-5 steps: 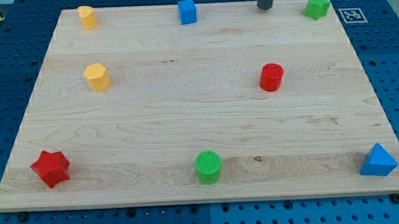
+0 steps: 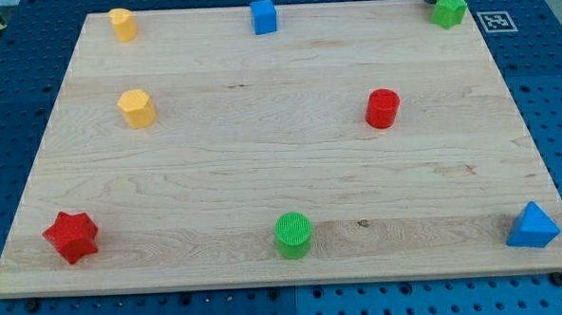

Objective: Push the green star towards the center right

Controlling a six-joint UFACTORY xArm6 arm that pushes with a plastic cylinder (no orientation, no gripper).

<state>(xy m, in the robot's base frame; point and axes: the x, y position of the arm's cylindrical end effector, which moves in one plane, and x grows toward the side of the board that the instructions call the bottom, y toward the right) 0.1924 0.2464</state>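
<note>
The green star sits at the top right corner of the wooden board. My tip shows as a short dark stub at the view's top edge. It stands right at the star's upper left side, touching it or nearly so. Most of the rod is cut off by the frame.
Below and left of the star stands a red cylinder. A blue cube and a yellow block line the top edge. A second yellow block, a red star, a green cylinder and a blue triangle lie elsewhere.
My tip has moved to the right along the top edge, from midway between the blue cube and the green star to the star's upper left side. No block has visibly moved.
</note>
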